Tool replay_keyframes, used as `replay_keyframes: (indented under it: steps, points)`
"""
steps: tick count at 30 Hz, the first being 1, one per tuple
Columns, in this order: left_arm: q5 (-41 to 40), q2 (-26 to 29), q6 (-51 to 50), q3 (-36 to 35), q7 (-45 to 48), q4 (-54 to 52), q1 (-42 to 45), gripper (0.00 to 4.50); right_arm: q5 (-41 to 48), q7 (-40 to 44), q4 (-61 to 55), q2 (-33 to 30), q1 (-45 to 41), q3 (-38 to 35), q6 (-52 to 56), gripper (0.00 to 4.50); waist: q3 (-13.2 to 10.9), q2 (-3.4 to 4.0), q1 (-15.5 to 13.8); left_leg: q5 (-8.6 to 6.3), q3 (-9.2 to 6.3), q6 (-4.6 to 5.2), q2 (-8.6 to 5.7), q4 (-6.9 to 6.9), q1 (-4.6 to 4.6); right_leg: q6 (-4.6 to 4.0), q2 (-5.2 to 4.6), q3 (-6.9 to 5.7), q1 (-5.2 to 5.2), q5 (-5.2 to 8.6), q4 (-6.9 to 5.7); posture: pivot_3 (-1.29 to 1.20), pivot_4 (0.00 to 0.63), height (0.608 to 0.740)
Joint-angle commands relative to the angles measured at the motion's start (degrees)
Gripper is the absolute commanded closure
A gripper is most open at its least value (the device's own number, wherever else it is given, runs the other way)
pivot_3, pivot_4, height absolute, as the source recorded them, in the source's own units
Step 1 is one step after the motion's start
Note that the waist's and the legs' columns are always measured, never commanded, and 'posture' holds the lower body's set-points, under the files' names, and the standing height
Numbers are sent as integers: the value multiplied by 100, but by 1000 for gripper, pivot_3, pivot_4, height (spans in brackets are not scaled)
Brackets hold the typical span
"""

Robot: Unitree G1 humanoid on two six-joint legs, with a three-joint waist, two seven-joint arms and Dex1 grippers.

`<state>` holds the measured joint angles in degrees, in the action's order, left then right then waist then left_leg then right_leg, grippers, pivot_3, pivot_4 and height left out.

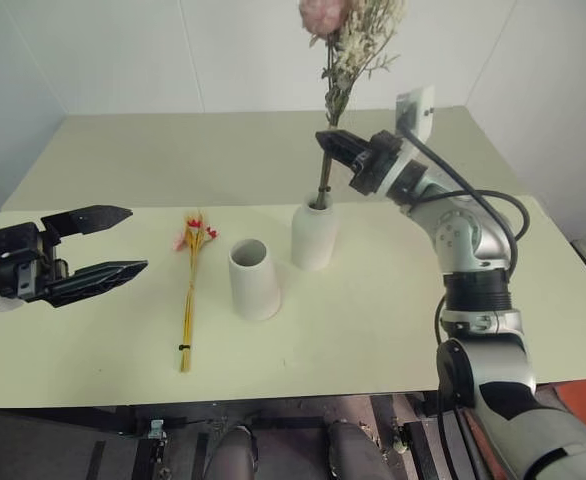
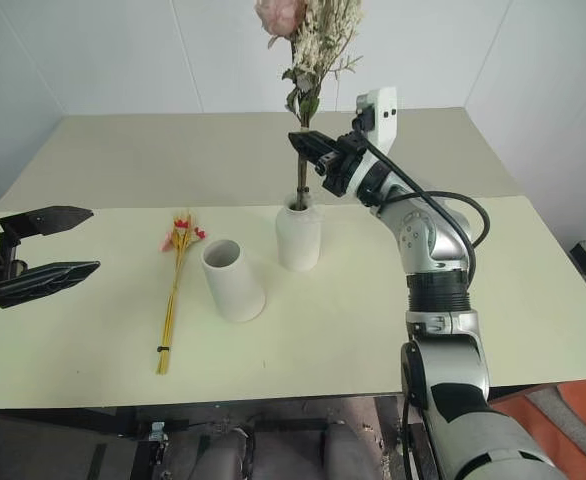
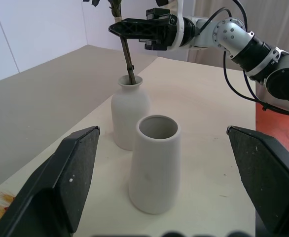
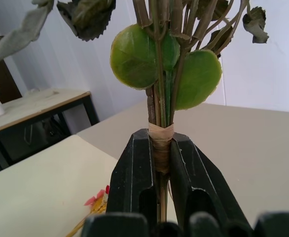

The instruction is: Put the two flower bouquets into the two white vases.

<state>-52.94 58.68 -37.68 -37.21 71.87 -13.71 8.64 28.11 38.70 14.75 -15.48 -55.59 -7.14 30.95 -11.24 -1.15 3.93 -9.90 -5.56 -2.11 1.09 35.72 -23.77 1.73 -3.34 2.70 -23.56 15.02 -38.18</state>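
Right tool [image 1: 335,146], arm raised over the counter [image 1: 373,330], clamps the upright bouquet [image 1: 348,50], stems down in the bottle vase [image 1: 313,236]. Left tool [image 1: 98,245] hovers level, jaws wide.

Both eye views look forward and down from head height over the pale cream tabletop [image 1: 373,340]. The left wrist view sits low, facing the two matte white ceramic vases [image 3: 154,170] nearby. The right wrist view looks very closely along its hand [image 4: 159,173].
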Motion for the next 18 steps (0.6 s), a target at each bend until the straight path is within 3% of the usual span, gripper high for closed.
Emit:
replay_keyframes:
  steps: [1,11,12,18]
  points:
    - [-50,128,30,-169,-16,-114,19,0,-201,107,-38,30,72,138,-522,3569,0,0,0,0,0,0,0,0,0,0,0,0,0,0,0,0,150,740]
    - [-95,110,-57,-249,-119,-244,-125,0,-224,225,-202,62,516,175,-723,182,0,0,-1,0,0,0,0,-1,0,0,0,0,1,0,1,0,150,740]
    - [-100,110,-63,-263,-130,-254,-144,0,-218,237,-239,46,560,169,-708,21,0,0,-1,0,0,0,0,-1,0,0,-1,0,1,0,1,0,150,740]
    - [-134,100,-74,-316,-198,-313,-251,0,-140,389,-638,-167,1006,196,-488,21,0,0,-8,0,0,0,0,0,0,0,-1,0,1,0,1,0,150,740]
